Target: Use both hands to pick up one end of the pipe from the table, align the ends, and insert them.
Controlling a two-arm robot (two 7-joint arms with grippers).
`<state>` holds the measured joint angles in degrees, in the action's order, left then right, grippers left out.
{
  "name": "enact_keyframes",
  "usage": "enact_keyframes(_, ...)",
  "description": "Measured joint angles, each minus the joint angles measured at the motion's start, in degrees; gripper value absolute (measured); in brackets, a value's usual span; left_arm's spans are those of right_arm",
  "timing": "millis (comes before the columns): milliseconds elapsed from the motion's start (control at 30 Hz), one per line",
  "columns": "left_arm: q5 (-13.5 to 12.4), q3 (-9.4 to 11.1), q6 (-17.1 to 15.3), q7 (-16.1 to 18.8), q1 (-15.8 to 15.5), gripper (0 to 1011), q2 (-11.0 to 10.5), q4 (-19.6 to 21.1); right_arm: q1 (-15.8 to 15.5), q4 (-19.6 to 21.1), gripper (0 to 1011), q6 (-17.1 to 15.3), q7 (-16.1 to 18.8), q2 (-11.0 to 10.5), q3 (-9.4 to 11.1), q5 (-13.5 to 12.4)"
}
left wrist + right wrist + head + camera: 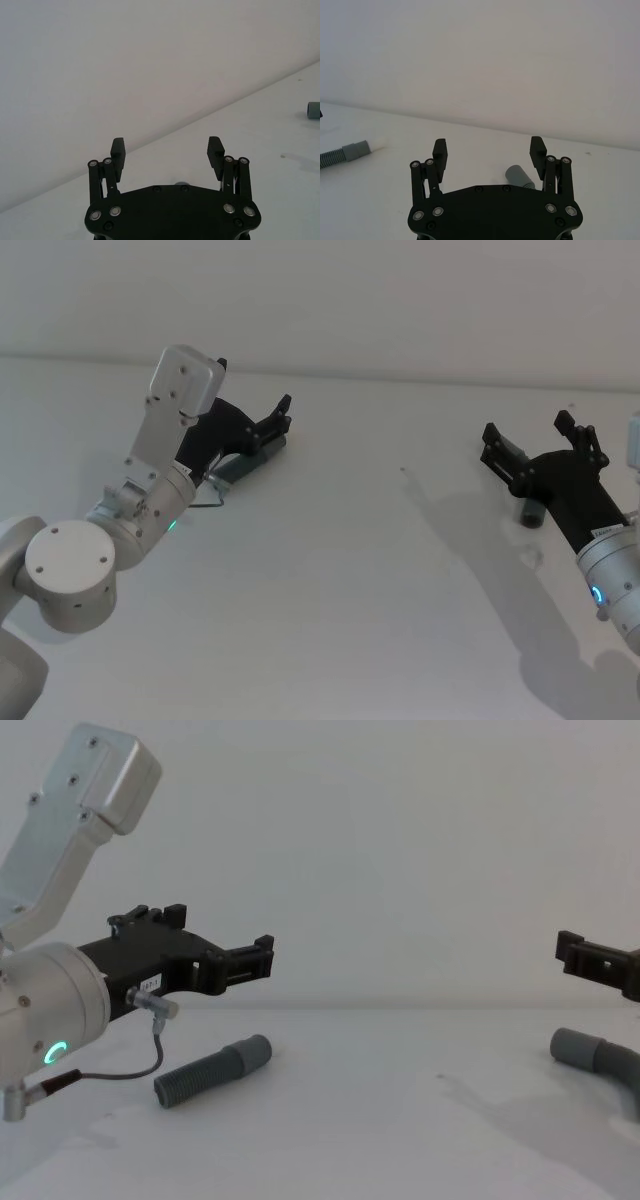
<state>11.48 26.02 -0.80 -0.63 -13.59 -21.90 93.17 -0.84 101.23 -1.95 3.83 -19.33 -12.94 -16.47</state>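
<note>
The straight ribbed pipe (205,1078) lies on the white table (350,590) at the left, and its smooth cuff (356,150) is grey. My left gripper (272,428) hovers open above it, nothing between its fingers (216,149). At the right lies the bent pipe (602,1056), with its cuff end (519,176) just beyond my right gripper (489,150). That gripper (528,435) is also open, raised over the bent piece and not touching it. From the head view each arm hides most of its piece.
A pale grey wall rises behind the table's far edge. A wide stretch of bare table separates the two pieces. A thin cable (150,1065) hangs from the left wrist, close above the ribbed piece.
</note>
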Motion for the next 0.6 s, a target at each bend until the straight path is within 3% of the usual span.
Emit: enact_keyframes(600,0.00,0.00,0.00,0.00,0.00,1002,0.00,0.01,0.00,0.00,1010,0.00,0.00,0.00,0.00,0.00)
